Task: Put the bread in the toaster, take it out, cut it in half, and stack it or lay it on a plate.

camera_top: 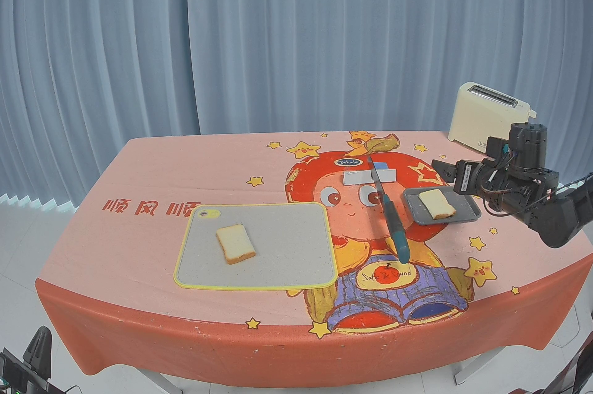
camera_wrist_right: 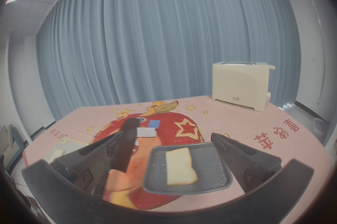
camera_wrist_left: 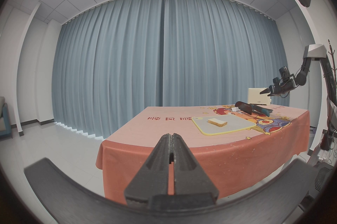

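Plating step, second half pending. The right gripper [camera_wrist_right: 166,136] hovers just off the near edge of the grey tray [camera_wrist_right: 214,168] at the counter's [camera_top: 185,179] right side, jaws spread wide and holding nothing. One half-slice of bread [camera_wrist_right: 179,166] lies flat inside the tray, apart from both jaws. The left gripper [camera_wrist_left: 172,145] is held off the counter's left front corner and slightly above its top, jaws pressed together and empty.

Left of the tray, the knife [camera_top: 390,213] lies on the cloth, blade pointing away from the robot and teal handle toward it. Farther left, the second half-slice [camera_top: 235,243] lies on the cutting board [camera_top: 290,247], well apart from the tray. The toaster [camera_top: 487,116] stands at the far right corner, no bread visible in its slot.

As the pieces lie, toasting and cutting appear done and one half is plated. The next move calls for picking up the half on the board, passing over the knife without disturbing it, and laying that half on or beside the piece in the tray. A thin, flat slice probably needs a low grasp at its edges.
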You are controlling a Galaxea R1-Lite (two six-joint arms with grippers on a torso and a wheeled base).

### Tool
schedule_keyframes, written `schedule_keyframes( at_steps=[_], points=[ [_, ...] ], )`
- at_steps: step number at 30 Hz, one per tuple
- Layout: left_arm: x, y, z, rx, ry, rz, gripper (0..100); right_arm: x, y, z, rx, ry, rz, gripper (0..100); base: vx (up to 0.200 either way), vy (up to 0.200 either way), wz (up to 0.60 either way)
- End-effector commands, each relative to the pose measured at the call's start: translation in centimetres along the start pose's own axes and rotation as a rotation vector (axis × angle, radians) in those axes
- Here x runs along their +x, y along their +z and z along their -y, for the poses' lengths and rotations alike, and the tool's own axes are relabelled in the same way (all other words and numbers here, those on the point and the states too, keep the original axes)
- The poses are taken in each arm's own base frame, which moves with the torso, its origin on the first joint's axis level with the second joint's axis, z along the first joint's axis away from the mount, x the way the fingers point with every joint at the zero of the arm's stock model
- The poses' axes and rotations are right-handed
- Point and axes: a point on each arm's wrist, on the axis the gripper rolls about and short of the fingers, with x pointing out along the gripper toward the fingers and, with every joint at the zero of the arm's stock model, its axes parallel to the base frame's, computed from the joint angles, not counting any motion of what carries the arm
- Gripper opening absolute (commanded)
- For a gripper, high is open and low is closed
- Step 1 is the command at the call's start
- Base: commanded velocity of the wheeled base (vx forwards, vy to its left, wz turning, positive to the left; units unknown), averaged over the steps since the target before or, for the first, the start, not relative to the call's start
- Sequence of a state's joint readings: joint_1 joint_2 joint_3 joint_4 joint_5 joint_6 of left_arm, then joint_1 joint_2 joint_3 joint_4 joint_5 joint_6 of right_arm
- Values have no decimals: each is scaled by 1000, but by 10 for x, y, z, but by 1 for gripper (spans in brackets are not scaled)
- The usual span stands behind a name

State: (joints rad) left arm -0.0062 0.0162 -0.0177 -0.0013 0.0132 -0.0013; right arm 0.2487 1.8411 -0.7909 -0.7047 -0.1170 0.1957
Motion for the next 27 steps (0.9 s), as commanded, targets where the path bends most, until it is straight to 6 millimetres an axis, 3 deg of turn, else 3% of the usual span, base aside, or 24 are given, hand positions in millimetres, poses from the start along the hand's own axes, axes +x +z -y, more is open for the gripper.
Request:
schedule_keyframes(
  at_steps=[1,11,24,27],
  points=[
    [1,-5,0,0,1,-14,0,-41,18,-18,-11,77,85,100,0,0,0],
    [1,-5,0,-2,-4,-15,0,-60,12,-46,-47,120,94,100,0,0,0],
    [1,-5,0,-5,-1,-14,0,-72,8,-59,-64,163,92,100,0,0,0],
    [1,-5,0,-5,1,-15,0,-78,5,-63,-71,182,86,100,0,200,0]
  ],
)
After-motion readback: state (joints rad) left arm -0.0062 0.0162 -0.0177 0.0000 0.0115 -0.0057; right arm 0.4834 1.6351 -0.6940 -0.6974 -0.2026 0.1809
